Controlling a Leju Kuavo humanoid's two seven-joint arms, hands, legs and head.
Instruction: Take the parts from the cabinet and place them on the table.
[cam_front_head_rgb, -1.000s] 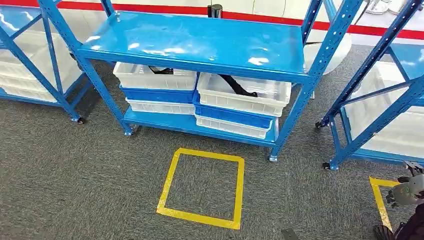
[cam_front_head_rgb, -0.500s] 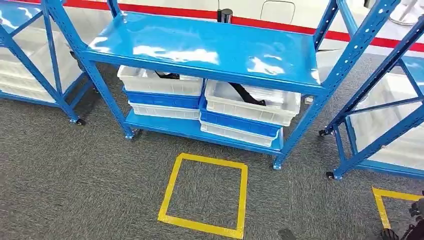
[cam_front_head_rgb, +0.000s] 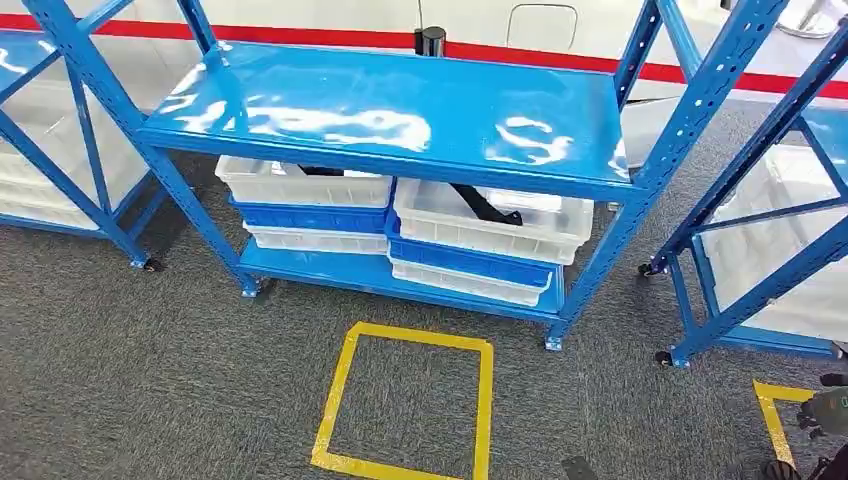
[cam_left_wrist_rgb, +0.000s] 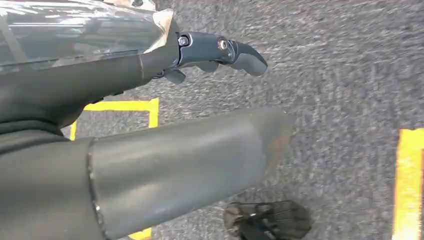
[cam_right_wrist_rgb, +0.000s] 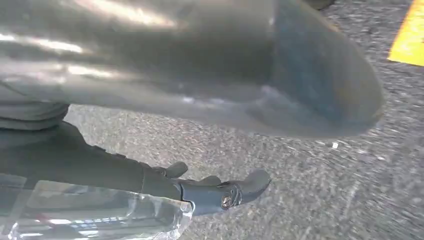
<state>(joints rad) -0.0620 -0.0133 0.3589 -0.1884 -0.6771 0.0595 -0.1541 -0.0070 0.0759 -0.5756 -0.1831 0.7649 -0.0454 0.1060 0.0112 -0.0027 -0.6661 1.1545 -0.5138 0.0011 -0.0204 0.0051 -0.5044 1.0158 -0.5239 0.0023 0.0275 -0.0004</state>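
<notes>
You face a blue cabinet (cam_front_head_rgb: 400, 110) on grey carpet (cam_front_head_rgb: 150, 380), its glossy top shelf bare. On its bottom shelf sit two stacks of bins, each a white bin over a blue one over another white. The right top bin (cam_front_head_rgb: 490, 222) holds a long black part (cam_front_head_rgb: 485, 204) lying slantwise; the left top bin (cam_front_head_rgb: 300, 185) shows a black part (cam_front_head_rgb: 322, 171) at its back edge (mostly hidden by the shelf). A yellow tape square (cam_front_head_rgb: 405, 405) marks the floor before the cabinet. Your left hand (cam_left_wrist_rgb: 165, 145) and right hand (cam_right_wrist_rgb: 210, 75) hang over the carpet, fingers spread, holding nothing.
</notes>
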